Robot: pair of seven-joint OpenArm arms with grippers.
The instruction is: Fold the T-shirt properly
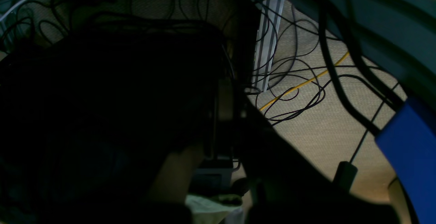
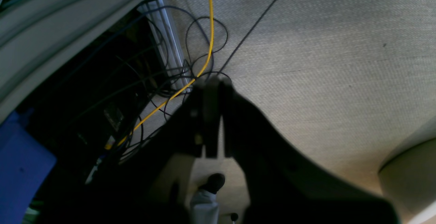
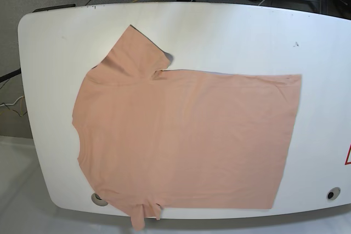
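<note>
T-shirt point(image 3: 186, 141): spread flat on the white counter point(image 3: 230, 31), neck toward the base view's left, hem to its right; unfolded, likely laid out ready for a first fold.
Look: plain salmon-pink, mostly smooth; one sleeve flat at the far side, the near sleeve hangs over the counter's edge.
Right end effector point(image 2: 218, 84): closed, empty, hanging below over carpet and cables.
Left end effector: too dark to see; closed, apparently parked away from the shirt.

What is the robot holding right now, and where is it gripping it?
Nothing. The T-shirt lies flat on the table with neither arm near it, and the right gripper is shut on nothing, over the floor.
</note>
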